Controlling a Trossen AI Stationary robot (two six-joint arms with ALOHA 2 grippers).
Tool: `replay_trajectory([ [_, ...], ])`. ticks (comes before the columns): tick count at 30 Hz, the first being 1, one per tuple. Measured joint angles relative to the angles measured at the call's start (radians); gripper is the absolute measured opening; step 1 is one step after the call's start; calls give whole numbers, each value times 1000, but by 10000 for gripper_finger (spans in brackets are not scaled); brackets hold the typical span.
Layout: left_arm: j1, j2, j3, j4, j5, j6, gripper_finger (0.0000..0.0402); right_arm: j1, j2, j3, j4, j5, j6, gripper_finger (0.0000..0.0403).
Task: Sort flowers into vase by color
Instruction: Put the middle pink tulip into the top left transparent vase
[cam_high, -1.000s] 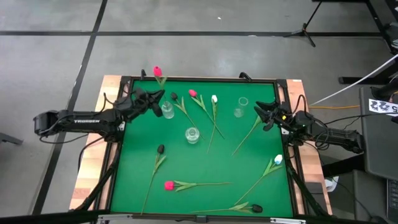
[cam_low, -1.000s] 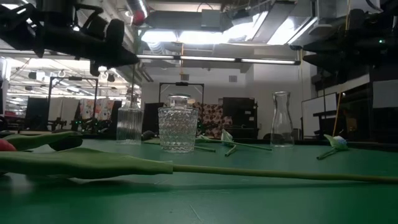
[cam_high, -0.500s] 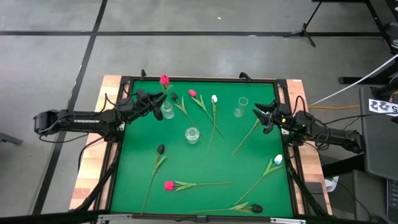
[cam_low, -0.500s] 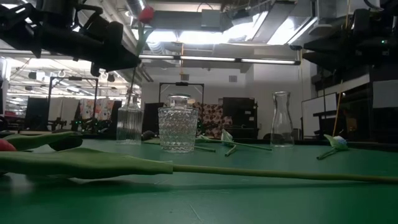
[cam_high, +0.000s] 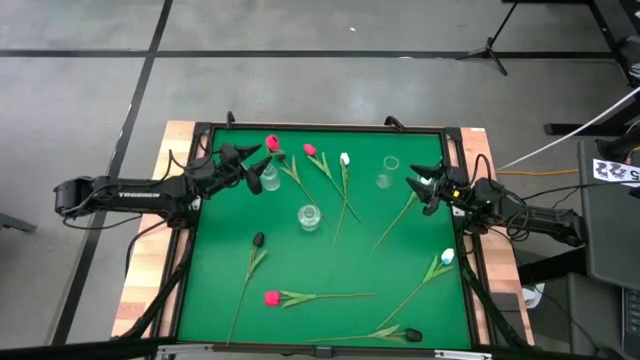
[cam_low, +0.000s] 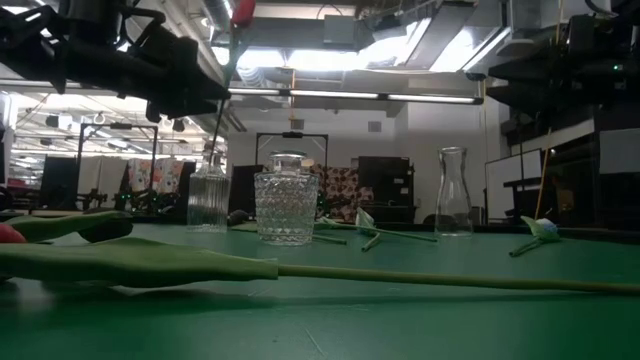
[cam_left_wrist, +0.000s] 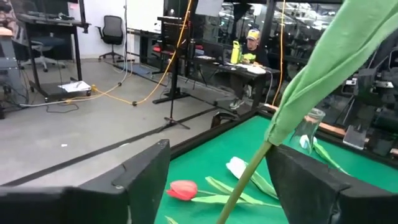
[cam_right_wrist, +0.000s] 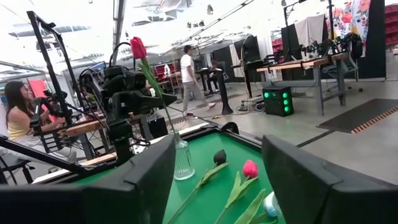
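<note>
Left gripper (cam_high: 247, 160) jaws open around a red tulip (cam_high: 272, 143), its stem in the ribbed vase (cam_high: 269, 178); right gripper (cam_high: 424, 186) hovers, jaws spread, over the worktop (cam_high: 330, 270) edge.

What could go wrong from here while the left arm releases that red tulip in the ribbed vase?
1. The left gripper holds the red tulip by its thin stem, whose lower end is at the narrow mouth of the ribbed vase; it may miss or bend.
2. The vase looks light, so a sideways push might tip it towards the cut-glass jar.
3. A black tulip lies beside the vase and could get dragged.
</note>
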Motion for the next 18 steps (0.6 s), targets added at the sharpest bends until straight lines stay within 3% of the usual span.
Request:
replay_trajectory([
  [5, 3, -12, 0, -2, -37, -64, 272, 0, 0, 0, 0, 0, -3, 245],
  [13, 49, -31, 0, -8, -78, -323, 271, 0, 0, 0, 1, -1, -3, 244],
  [18, 51, -31, 0, -83, -78, -343, 271, 0, 0, 0, 1, -1, -4, 244],
])
